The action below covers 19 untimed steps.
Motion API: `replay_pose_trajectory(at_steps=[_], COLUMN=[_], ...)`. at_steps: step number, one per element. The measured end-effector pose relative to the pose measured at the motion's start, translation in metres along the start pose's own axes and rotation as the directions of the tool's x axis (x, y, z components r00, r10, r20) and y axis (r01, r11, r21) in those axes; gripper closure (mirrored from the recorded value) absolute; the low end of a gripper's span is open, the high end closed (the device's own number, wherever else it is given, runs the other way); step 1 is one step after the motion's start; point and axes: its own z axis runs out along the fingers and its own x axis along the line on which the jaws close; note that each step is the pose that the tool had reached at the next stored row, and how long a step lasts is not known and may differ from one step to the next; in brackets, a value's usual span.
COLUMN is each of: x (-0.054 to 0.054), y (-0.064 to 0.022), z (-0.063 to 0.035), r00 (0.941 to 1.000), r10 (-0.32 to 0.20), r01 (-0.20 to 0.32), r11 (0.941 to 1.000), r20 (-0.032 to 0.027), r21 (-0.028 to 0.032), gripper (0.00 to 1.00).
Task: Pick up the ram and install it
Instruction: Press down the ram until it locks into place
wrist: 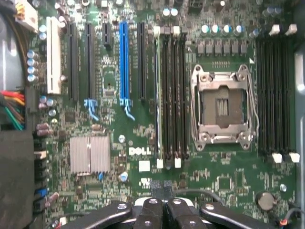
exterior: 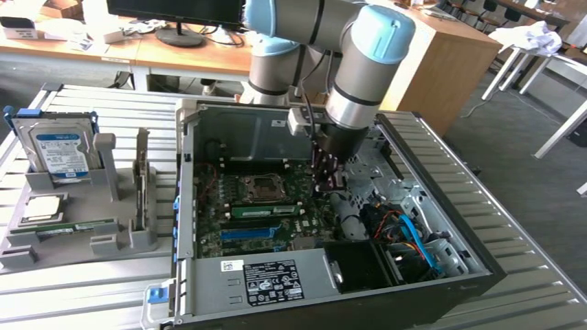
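Spare ram stick (exterior: 66,226) is lying in the grey holder (exterior: 137,240) along the slatted table's left edge; another ram (exterior: 264,210) is sitting slotted beside the CPU socket (exterior: 264,186). My pincer (wrist: 163,194) is hovering over the motherboard (wrist: 119,162), pressed together, pinching nothing. I judge pressing evenly along the stick's length matters here.

On my wrist feed I can read one word, "DELL", printed in white on the green motherboard (wrist: 143,138) just beside the heatsink (wrist: 89,153). In the exterior view, the black label on the grey power supply (exterior: 271,280) and the blue label on the hard drive (exterior: 62,152) carry print I can't read.
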Motion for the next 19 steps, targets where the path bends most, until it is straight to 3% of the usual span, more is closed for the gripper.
replay_pose_trajectory(at_steps=[5,19], x=[0.001,0.001], y=[0.0142,0.0207], z=[0.0023,0.0149], r00=[1.0,1.0], r10=[0.0,0.0], r01=[0.0,0.0], r11=[1.0,1.0], r20=[0.0002,-0.0077], r21=[0.0001,0.0003], gripper=[0.9,0.9])
